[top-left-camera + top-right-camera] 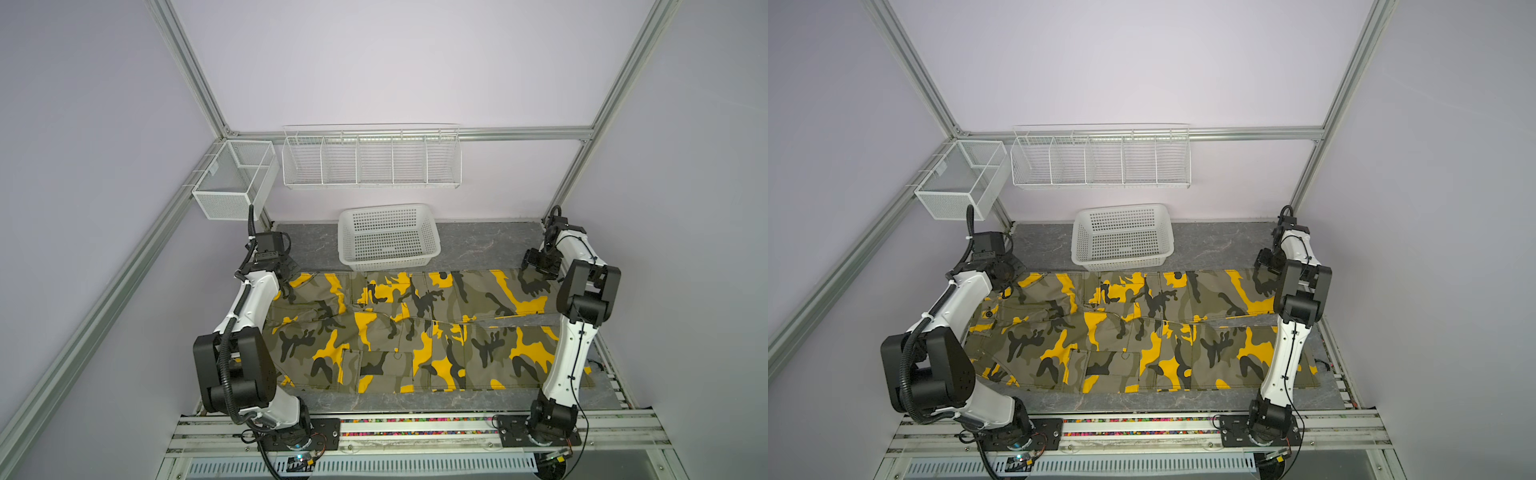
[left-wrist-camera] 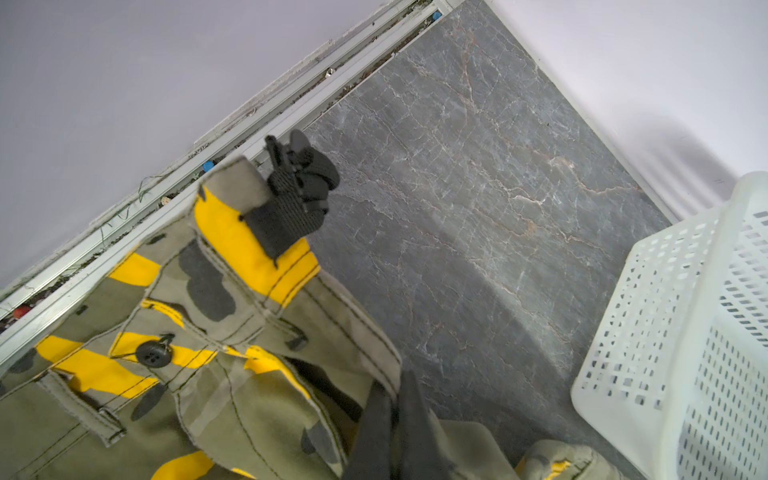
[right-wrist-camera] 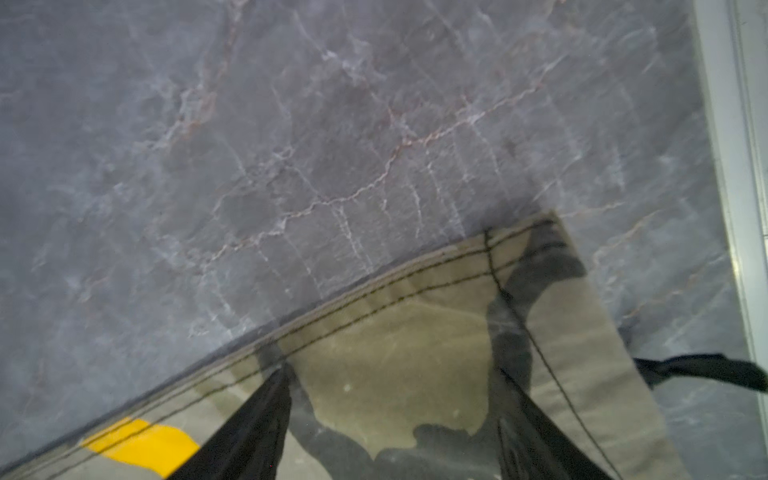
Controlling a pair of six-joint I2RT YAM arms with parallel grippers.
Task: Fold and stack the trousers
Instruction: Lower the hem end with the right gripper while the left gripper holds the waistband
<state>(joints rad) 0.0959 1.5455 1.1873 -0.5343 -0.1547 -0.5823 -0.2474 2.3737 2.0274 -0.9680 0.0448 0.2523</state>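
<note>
We see the trousers (image 1: 399,332) (image 1: 1121,332) spread flat and lengthwise across the grey marbled table (image 1: 478,241), with the waist on the left and the two leg ends on the right. A narrow strip of table shows between the legs near the hems. Just behind the trousers, near the middle of their far edge, stands a white basket (image 1: 388,237) (image 1: 1121,239).

The left claw (image 1: 286,270) (image 1: 1007,270) sits at the far corner of the waist. In the left wrist view its fingers are pressed together (image 2: 392,395) with the trouser cloth pinched between them. The waistband rises off the table there, showing its button (image 2: 153,353) and a black strap (image 2: 295,195) at its tip.

The right claw (image 1: 536,266) (image 1: 1266,266) is over the far leg's hem corner. In the right wrist view its two dark fingers stand wide apart (image 3: 395,432), with nothing gripped. The hem lies flat on the table between them.
</note>
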